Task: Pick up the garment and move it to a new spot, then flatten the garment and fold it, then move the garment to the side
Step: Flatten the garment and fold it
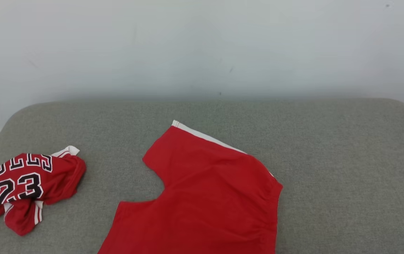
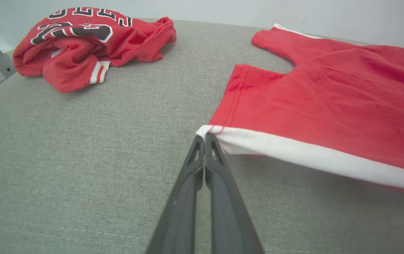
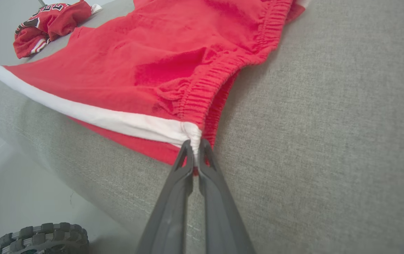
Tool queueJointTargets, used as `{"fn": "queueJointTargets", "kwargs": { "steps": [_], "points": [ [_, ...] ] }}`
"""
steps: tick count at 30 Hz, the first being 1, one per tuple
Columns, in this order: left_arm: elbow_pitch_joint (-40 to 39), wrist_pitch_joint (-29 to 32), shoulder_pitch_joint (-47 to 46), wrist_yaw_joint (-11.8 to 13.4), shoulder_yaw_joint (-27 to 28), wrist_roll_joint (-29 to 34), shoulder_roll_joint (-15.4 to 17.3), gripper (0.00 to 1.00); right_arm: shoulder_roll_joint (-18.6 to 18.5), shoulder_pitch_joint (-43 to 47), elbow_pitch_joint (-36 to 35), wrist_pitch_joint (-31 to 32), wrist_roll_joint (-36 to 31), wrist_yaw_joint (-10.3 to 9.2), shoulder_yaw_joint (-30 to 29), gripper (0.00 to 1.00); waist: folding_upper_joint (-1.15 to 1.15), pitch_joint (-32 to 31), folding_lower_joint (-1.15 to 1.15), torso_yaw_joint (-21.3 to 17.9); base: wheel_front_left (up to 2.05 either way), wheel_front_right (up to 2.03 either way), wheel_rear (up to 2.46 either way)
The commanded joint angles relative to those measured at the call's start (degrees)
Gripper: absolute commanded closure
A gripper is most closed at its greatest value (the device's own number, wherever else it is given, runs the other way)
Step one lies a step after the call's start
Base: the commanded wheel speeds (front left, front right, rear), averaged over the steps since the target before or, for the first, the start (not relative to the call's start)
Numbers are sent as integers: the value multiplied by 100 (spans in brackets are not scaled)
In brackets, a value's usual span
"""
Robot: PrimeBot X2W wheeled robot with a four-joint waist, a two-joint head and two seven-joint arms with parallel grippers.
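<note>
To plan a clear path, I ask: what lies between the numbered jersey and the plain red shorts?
Only bare grey cushion lies between the jersey and the shorts; the head view and left wrist view show it.

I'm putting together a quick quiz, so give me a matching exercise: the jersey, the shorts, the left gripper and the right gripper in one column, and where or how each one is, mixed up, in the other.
Column one:
1. jersey
2. shorts
3. left gripper
4. right gripper

Column two:
A. shut on the white stripe at the elastic waistband
B. crumpled in a heap at the left of the cushion
C. shut on the white stripe at the leg-hem corner
D. spread out at the cushion's middle

Pairs: 1-B, 2-D, 3-C, 4-A
</note>
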Motion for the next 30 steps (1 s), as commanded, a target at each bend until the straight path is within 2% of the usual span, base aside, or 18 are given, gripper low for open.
{"fn": "queueJointTargets", "kwargs": {
  "steps": [1, 5, 10, 13, 16, 24, 30],
  "points": [
    [9, -19, 104, 18, 52, -69, 28, 100, -29, 46, 35, 0, 51, -15, 2, 100, 1, -53, 1, -22, 0, 0, 0],
    [-120, -19, 162, 17, 82, -65, 55, 100, 55, -10, 147, 0, 93, -15, -54, 100, 1, 0, 1, -55, 0, 0, 0],
    [-435, -19, -356, 17, -202, 19, 315, 100, 354, -422, 160, 0, 65, -15, -238, 100, 1, 237, 1, -119, 0, 0, 0],
    [-451, -19, -875, 16, -464, 21, 643, 100, 595, -709, 60, 0, 214, -14, -430, 100, 1, 502, 1, -201, 0, 0, 0],
    [-433, -18, -1579, 16, -803, -16, 1027, 100, 638, -1058, -187, -2, 440, -15, -563, 100, 1, 888, 1, -343, 0, 0, 0],
    [1, -19, -3544, 16, -2282, -480, 2200, 100, 857, -1806, -509, 0, 898, -14, -1222, 100, 1, 1734, 1, -718, 0, 0, 0],
    [423, -19, -4745, 17, -3160, -748, 2687, 100, 1113, -2184, -503, 0, 998, -14, -1446, 100, 1, 2125, 1, -955, 0, 0, 0]
  ]
}}
